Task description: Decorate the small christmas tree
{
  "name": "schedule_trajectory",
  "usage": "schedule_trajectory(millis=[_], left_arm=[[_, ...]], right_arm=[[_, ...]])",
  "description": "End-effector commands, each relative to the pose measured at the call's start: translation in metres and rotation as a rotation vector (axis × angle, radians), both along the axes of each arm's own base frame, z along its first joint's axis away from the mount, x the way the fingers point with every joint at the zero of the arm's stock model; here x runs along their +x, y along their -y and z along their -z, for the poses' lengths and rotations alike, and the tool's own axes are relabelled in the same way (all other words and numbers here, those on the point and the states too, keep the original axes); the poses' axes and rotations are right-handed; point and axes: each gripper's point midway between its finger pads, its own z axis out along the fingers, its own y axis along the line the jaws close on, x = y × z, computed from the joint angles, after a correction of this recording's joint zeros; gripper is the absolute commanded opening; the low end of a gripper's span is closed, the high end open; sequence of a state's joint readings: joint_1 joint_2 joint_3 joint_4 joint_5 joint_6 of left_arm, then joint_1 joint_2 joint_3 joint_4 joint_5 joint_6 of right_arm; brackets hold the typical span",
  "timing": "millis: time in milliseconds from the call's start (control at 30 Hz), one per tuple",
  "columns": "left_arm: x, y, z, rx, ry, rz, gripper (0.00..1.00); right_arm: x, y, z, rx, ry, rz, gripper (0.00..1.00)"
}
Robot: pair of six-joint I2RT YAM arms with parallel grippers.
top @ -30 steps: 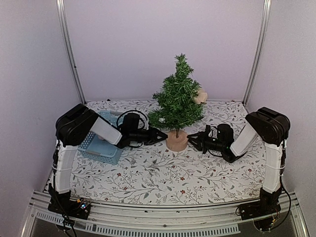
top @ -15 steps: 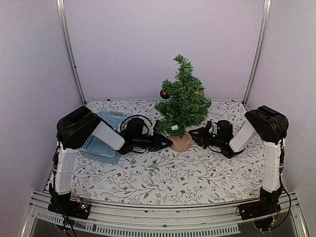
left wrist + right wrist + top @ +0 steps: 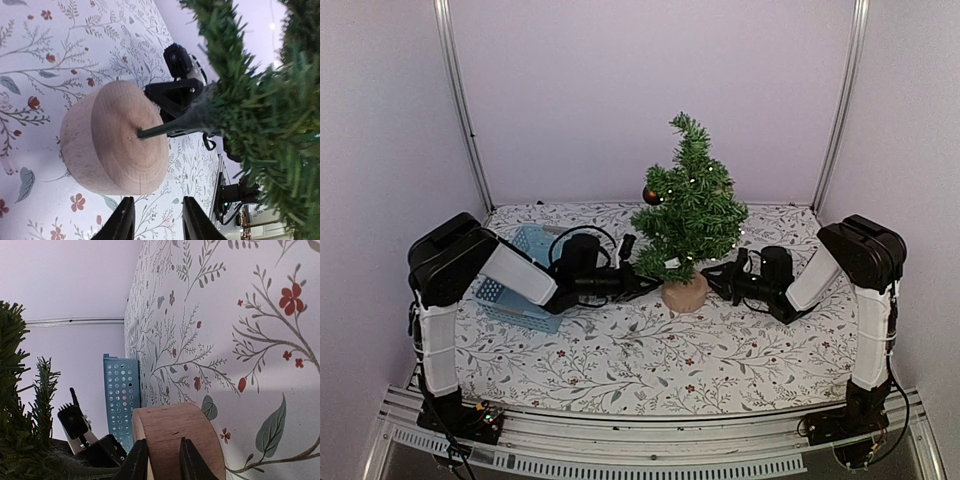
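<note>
Wide free strip of tablecloth (image 3: 650,370) along the near edge. Mid-table passage blocked by small christmas tree (image 3: 688,215), flanked closely by left gripper (image 3: 642,283) and right gripper (image 3: 712,275) at its wooden base. Blue basket (image 3: 520,290) obstructing the left side, under the left arm.

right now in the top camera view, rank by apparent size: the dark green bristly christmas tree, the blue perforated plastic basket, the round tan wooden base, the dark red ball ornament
1. Dark green bristly christmas tree, largest.
2. Blue perforated plastic basket, though the left arm hides part of it.
3. Round tan wooden base.
4. Dark red ball ornament, smallest.
</note>
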State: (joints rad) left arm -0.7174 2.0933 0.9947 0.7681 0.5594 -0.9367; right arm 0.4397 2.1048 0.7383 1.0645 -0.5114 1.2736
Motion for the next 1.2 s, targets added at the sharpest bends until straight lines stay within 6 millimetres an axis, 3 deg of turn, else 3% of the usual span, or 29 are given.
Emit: schedule_trajectory(millis=[0,400,500,633,733,900,1033,1167], left_arm=[[0.013,-0.023,-0.023,0.016,0.051,-0.080,0.37],[0.019,-0.081,-0.072,0.041,0.106,-0.174,0.40],[0.034,-0.113,-0.086,0.080,0.119,-0.241,0.41],[0.055,-0.173,-0.095,0.186,0.107,-0.372,0.43],[0.066,-0.221,-0.093,0.319,0.096,-0.481,0.45],[0.067,-0.290,-0.064,0.545,-0.006,-0.590,0.49],[0.069,-0.315,-0.047,0.632,-0.048,-0.599,0.49],[0.072,-0.327,-0.023,0.759,-0.088,-0.561,0.49]], right_arm=[[-0.016,-0.007,-0.004,-0.008,0.001,-0.057,0.25],[-0.027,-0.021,-0.004,-0.005,0.000,-0.098,0.25],[-0.030,-0.023,-0.004,-0.003,-0.005,-0.102,0.25],[-0.033,-0.026,-0.006,0.001,-0.006,-0.104,0.25],[-0.035,-0.029,-0.008,0.008,-0.007,-0.113,0.25],[-0.038,-0.036,-0.010,0.015,-0.007,-0.131,0.25],[-0.040,-0.044,-0.012,0.022,-0.004,-0.155,0.26],[-0.040,-0.043,-0.012,0.016,-0.006,-0.152,0.26]])
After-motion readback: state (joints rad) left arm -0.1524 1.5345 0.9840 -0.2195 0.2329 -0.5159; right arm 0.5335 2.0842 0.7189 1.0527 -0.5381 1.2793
